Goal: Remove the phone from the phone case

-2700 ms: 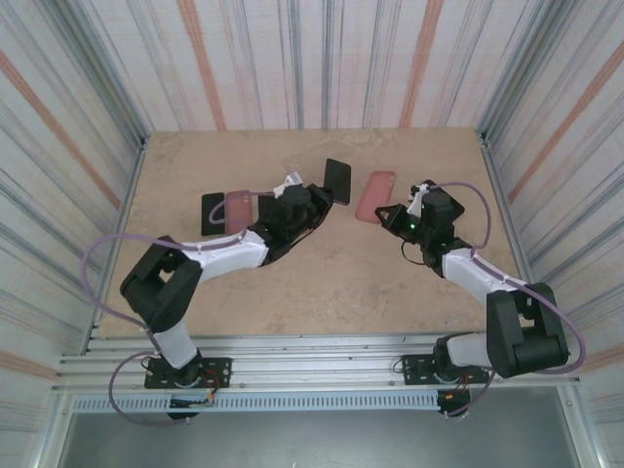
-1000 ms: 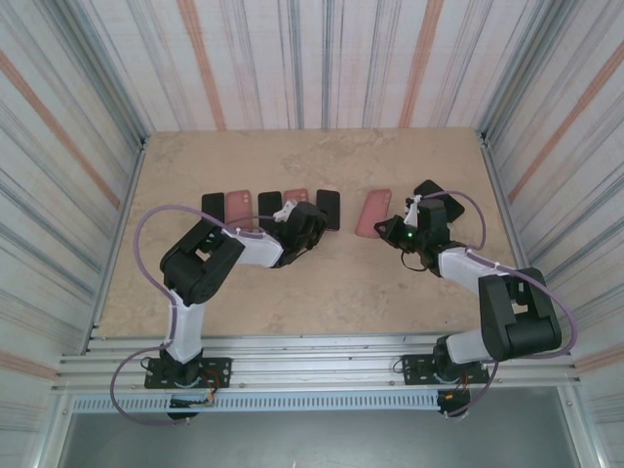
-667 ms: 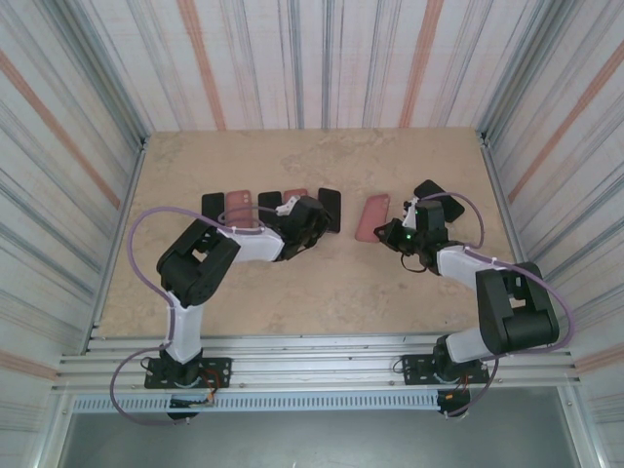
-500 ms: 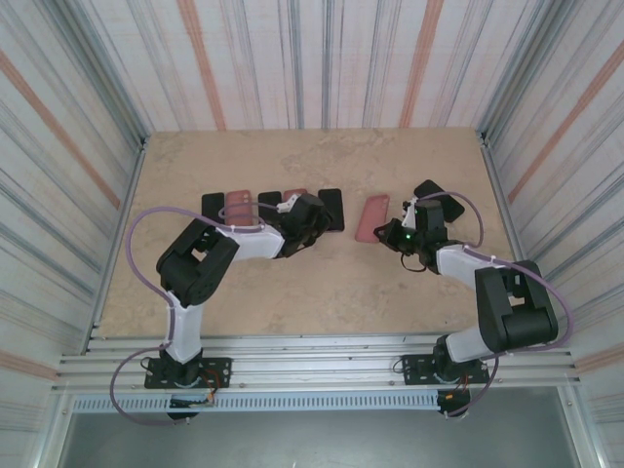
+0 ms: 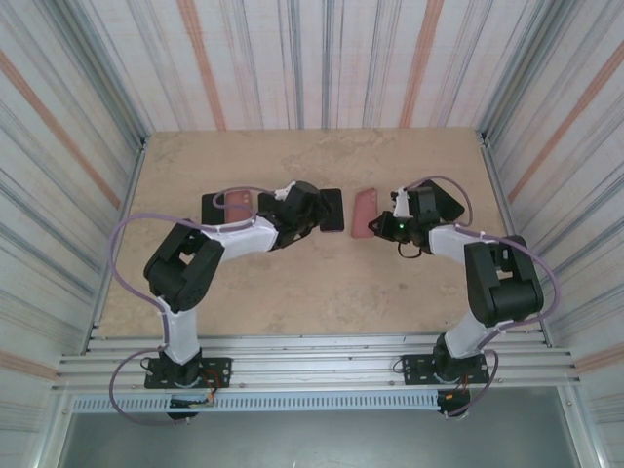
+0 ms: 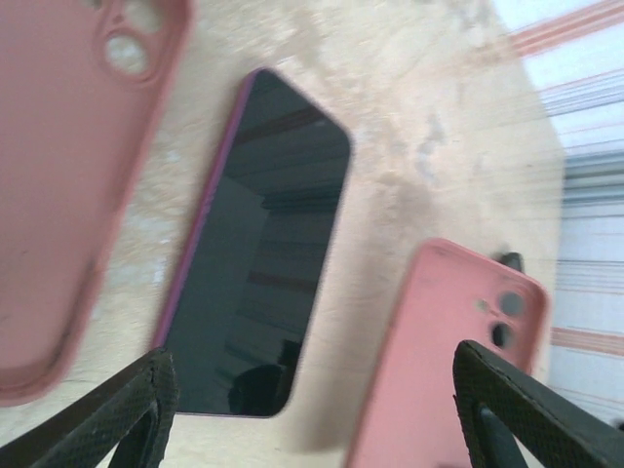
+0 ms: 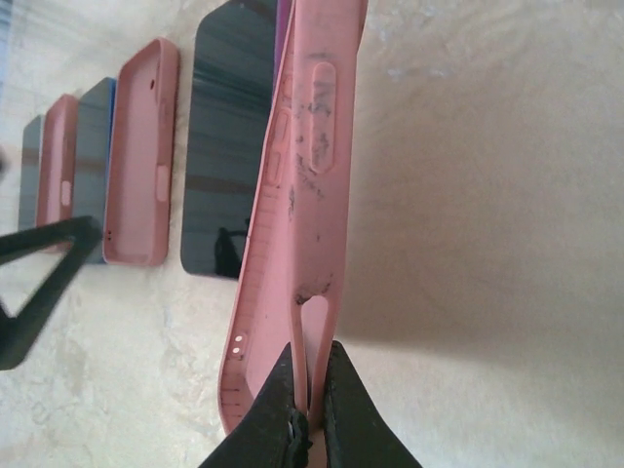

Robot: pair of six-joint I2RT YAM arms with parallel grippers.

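My left claw (image 6: pixel 310 370) is wide open and holds nothing. The phone (image 6: pixel 258 263) lies flat on the table (image 6: pixel 429 146) just in front of it, out of its case. My right claw (image 7: pixel 310 366) is pinched tight on the thin wall of the pink case (image 7: pixel 292 195), which is just right of the phone. I think the phone is hard, smooth and slippery, so I would grab its long sides. The case looks soft and bendy.
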